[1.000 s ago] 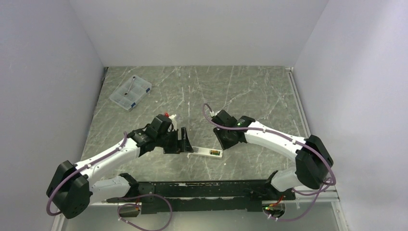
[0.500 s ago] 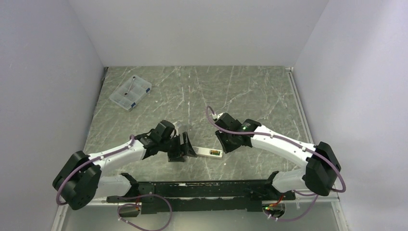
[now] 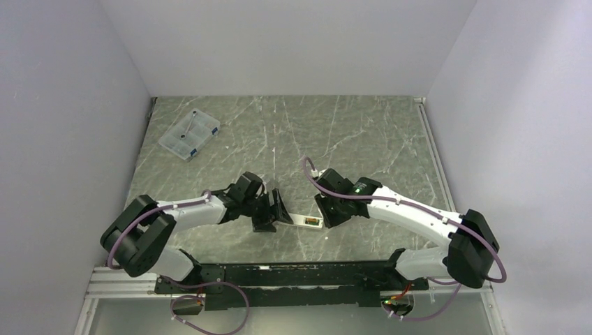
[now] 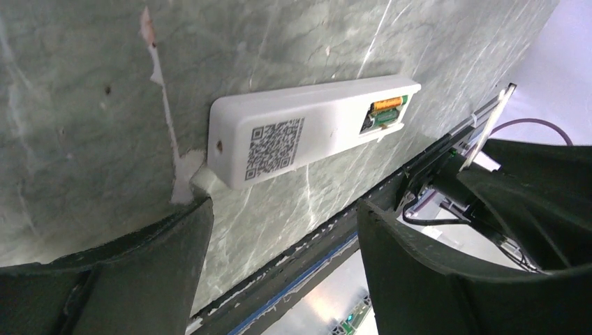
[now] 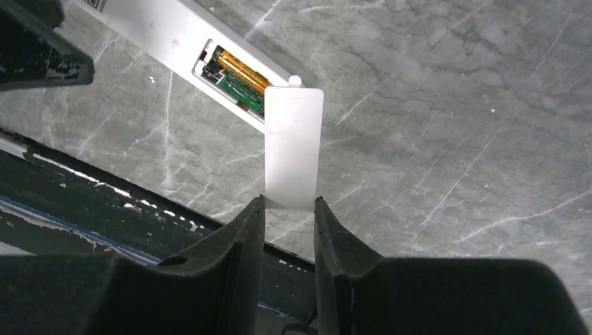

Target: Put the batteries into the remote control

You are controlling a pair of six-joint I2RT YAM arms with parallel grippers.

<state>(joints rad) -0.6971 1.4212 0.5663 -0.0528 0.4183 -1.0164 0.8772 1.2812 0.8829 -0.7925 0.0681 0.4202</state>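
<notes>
White remote control (image 3: 305, 222) lies flat on the green stone-look table (image 3: 349, 132), close to the near edge, abt in the middle. It is face down, back side up, w/ a black square code sticker (image 4: 275, 144) on it. The battery slot (image 5: 234, 77), at the end toward the table's right edge, is open w/ no lid on it. One orange battery (image 5: 241, 68) sits in the slot. Next to it is a green part (image 5: 241, 89). Can't tell if that's the 2nd battery or just the inside of the remote.

L gripper (image 4: 283, 213) is at the remote's other end, low over the table. Its two fingers (image 4: 139, 272) are wide apart and hold nothing. The remote's end is just ahead of the gap btwn them.

R gripper (image 5: 288, 206) is at the slot end. It is squeezed tight on a thin flat white cover piece (image 5: 294, 139), holding it by one short end. The cover's far end, w/ a tiny tab, is right at the edge of the open slot. Can't tell if it touches.

A clear plastic box (image 3: 189, 134) w/ blue bits sits near the far left corner, well apart from all the rest.
</notes>
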